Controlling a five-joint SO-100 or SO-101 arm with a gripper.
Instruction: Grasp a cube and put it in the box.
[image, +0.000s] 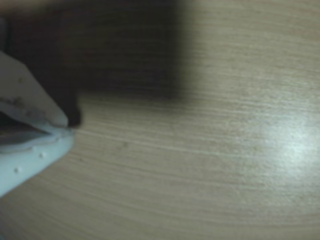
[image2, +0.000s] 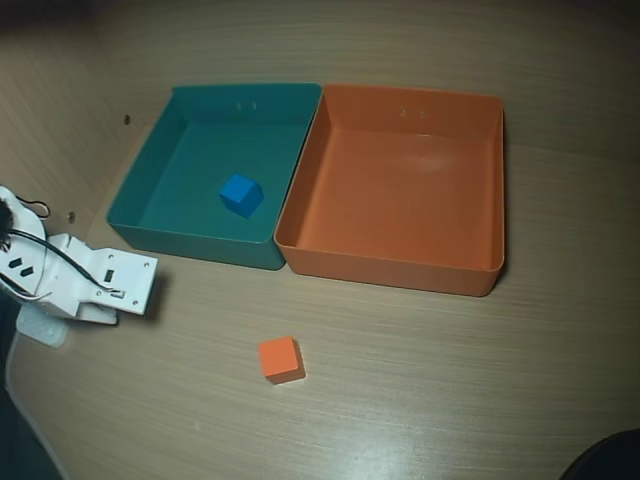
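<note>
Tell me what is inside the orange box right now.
Nothing: the orange box shows only bare floor. The orange cube sits outside on the table; no part of the interior is covered.

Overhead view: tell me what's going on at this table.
Nothing is being handled yet. The arm sits at the left edge, and its gripper looks shut and empty in the wrist view. The orange cube lies on the table, in front of the empty orange box. A blue cube sits in the teal tray.

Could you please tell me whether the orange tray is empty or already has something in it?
Empty. In the overhead view the orange tray shows only a bare floor, and the orange cube lies outside it on the table.
</note>
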